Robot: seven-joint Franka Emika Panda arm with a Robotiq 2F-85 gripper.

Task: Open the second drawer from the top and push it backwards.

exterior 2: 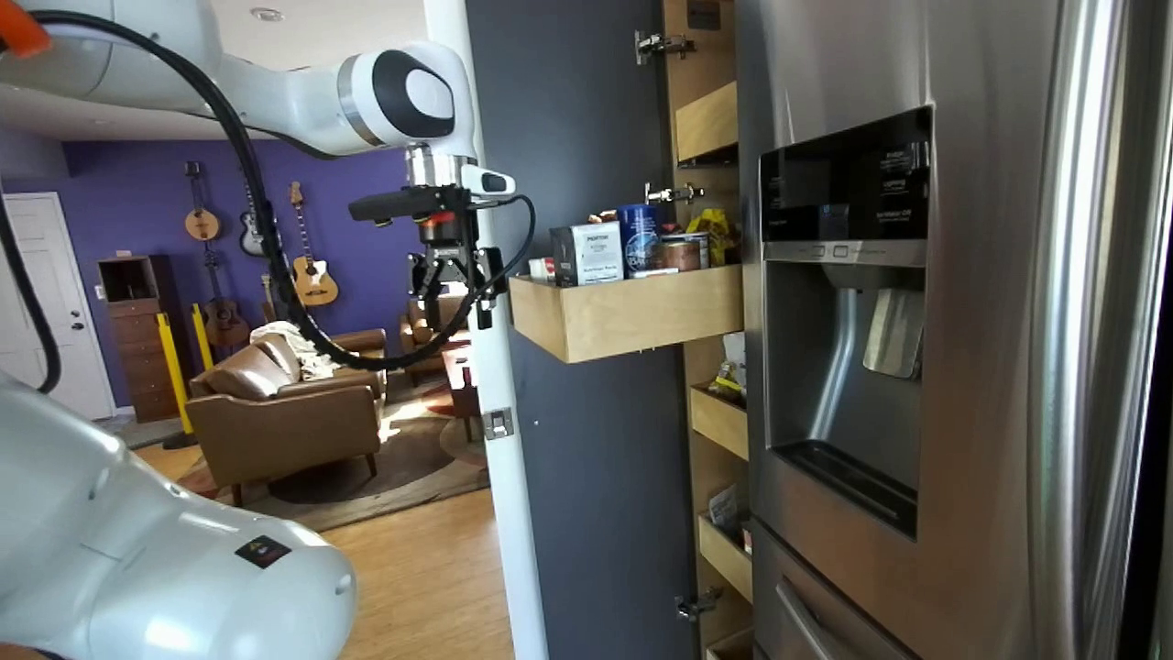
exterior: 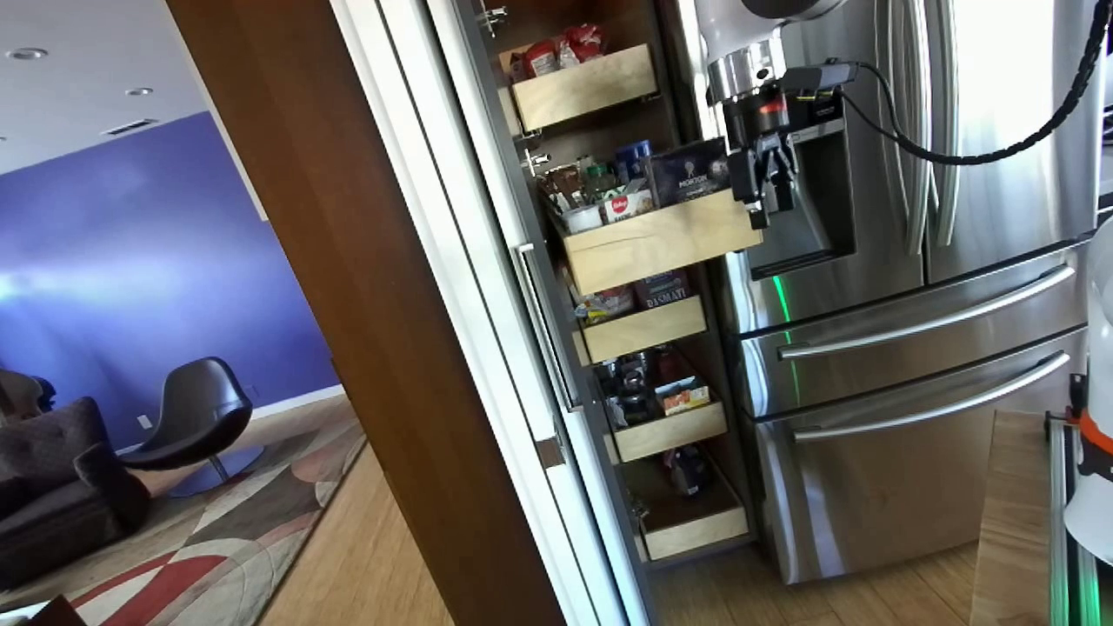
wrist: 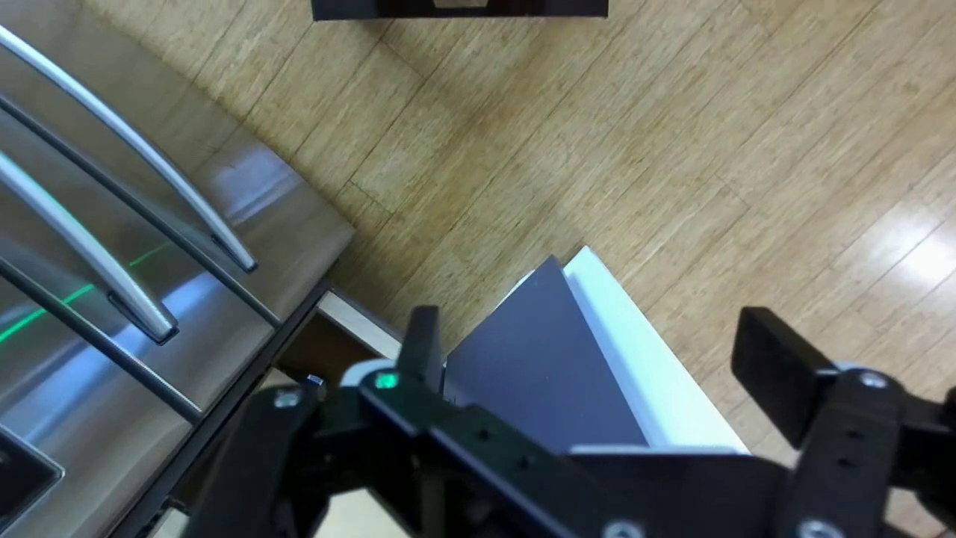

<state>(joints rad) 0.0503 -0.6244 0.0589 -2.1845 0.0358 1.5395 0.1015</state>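
Observation:
The second drawer from the top has a pale wooden front and stands pulled out of the tall cabinet. It also shows in an exterior view. It holds a dark Morton box, a blue canister and other packages. My gripper points downward by the right end of the drawer front. In an exterior view my gripper hangs just outside that front, at about its height, with a small gap. In the wrist view the fingers are wide apart with nothing between them.
The top drawer and several lower drawers, such as the third, sit inside the cabinet. The open dark grey cabinet door stands beside the drawers. The steel fridge adjoins the other side. A black cable loops from the wrist.

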